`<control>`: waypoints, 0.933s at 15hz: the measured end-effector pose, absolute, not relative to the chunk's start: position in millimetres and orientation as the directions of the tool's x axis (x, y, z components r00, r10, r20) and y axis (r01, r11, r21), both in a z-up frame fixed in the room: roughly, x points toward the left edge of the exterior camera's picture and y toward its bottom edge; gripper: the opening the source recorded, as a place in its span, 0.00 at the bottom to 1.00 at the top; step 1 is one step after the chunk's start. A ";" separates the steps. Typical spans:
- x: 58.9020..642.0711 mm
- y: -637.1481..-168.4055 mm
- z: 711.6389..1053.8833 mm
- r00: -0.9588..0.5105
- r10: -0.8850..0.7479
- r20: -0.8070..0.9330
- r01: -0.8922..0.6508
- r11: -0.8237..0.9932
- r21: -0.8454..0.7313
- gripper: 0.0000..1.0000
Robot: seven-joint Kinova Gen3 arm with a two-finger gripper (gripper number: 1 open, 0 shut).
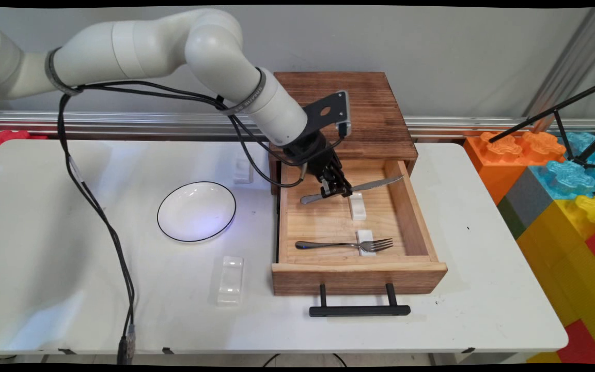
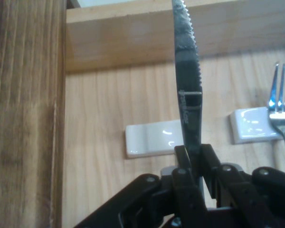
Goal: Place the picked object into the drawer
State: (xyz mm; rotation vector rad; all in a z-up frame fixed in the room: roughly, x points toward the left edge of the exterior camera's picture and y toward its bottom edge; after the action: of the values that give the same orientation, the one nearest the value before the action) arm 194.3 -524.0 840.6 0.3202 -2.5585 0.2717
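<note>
My gripper (image 1: 336, 191) is shut on a serrated steel knife (image 1: 364, 186), held near the blade's base, just above the floor of an open wooden drawer (image 1: 411, 217). In the hand view the knife (image 2: 187, 80) rises straight up from between my fingers (image 2: 183, 156), its tip over the drawer's far wall. Under the knife lies a small white rest (image 1: 357, 205), also the white rest (image 2: 152, 137) seen behind the blade. A fork (image 1: 349, 245) lies near the drawer's front on a second white rest (image 1: 365, 242); the fork's tines (image 2: 281, 102) show at the right edge.
The drawer belongs to a dark wooden cabinet (image 1: 359, 108) and has a black handle (image 1: 359, 310) in front. A white bowl with a black rim (image 1: 196, 211) sits left of it. A clear rest (image 1: 230, 279) lies near the front. Coloured blocks (image 1: 561, 196) stand at right.
</note>
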 end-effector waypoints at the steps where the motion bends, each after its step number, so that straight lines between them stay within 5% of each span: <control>1: 194.5 -525.3 837.3 -0.825 -0.171 0.539 -0.280 0.951 -0.128 0.00; 14: 198.1 -532.8 805.6 -0.825 -0.172 0.539 -0.277 0.953 -0.121 0.00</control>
State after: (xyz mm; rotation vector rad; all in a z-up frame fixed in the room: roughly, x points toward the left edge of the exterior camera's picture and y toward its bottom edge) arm 198.1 -532.8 805.6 0.3181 -2.5592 0.2624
